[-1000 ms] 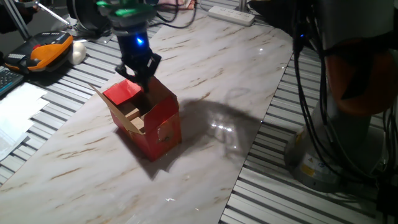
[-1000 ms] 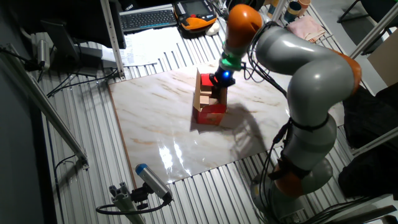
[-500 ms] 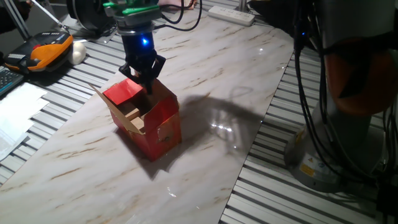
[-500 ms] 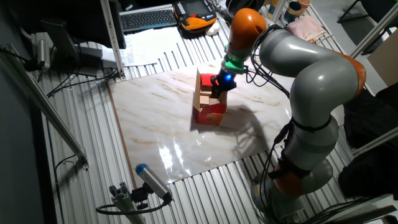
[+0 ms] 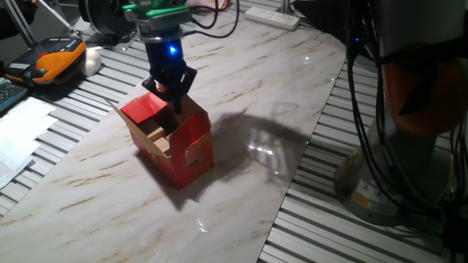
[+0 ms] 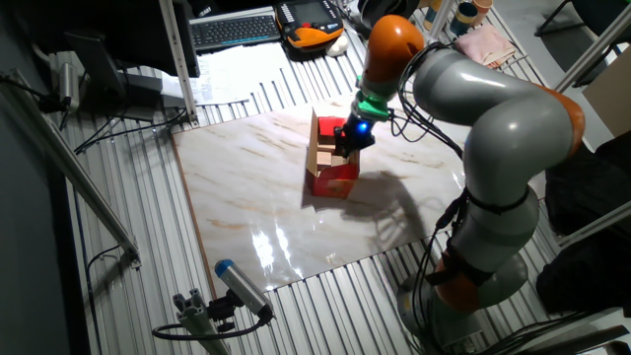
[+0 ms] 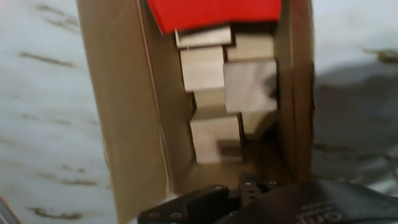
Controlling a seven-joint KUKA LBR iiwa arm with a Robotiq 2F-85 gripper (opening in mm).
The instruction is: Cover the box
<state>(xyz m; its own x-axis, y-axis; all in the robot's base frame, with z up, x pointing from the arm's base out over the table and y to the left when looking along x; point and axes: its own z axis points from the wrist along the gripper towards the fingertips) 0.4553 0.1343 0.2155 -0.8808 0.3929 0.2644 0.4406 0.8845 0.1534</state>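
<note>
1. Nearest me, the red box (image 5: 178,144) stood on the marble table (image 5: 248,95), towards its left half, with its top open and one brown flap (image 5: 153,143) hanging out at the front.
2. A red flap (image 5: 144,107) tilted over the opening on the far-left side.
3. From the hand view, pale wooden blocks (image 7: 224,93) lay stacked inside the brown walls (image 7: 124,93), partly under that red flap (image 7: 214,12).
4. The gripper (image 5: 171,93) hung at the box's back edge, its fingers (image 5: 178,84) pointing down, close to the rear flap; they were shut and not pinching anything.
5. Above it a blue light (image 5: 169,50) glowed on the wrist.
6. Farther off, beyond the table, lay an orange device (image 5: 57,60) and a power strip (image 5: 272,17).
</note>
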